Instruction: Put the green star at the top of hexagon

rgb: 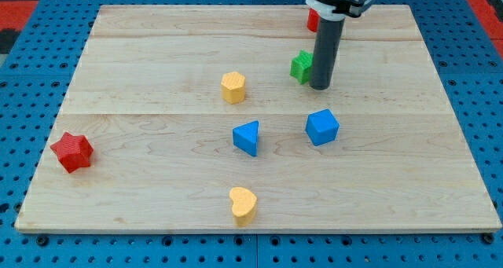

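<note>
The green star [300,65] lies right of the board's centre, toward the view's top. My tip [320,86] stands right against its right side, and the rod hides part of the star. The yellow hexagon [233,87] lies to the star's left and a little lower, well apart from it. The star sits to the upper right of the hexagon.
A blue cube [322,127] and a blue triangular block [247,137] lie below the star. A yellow heart [243,204] is near the bottom edge. A red star [72,152] is at the left. A red block [312,20] is partly hidden behind the rod at the top.
</note>
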### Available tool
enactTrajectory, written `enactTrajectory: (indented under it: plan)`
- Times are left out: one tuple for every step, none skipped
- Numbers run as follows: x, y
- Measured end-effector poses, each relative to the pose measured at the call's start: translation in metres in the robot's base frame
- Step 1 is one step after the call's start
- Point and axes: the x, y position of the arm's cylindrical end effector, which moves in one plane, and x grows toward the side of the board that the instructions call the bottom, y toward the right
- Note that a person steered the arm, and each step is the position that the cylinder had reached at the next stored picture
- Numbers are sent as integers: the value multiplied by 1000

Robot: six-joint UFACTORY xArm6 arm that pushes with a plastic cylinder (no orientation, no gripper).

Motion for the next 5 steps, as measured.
enactTrajectory:
  plan:
    - [-36,1]
    - [-51,14]
    - [-56,58]
    - [-58,27]
    - [-58,-10]
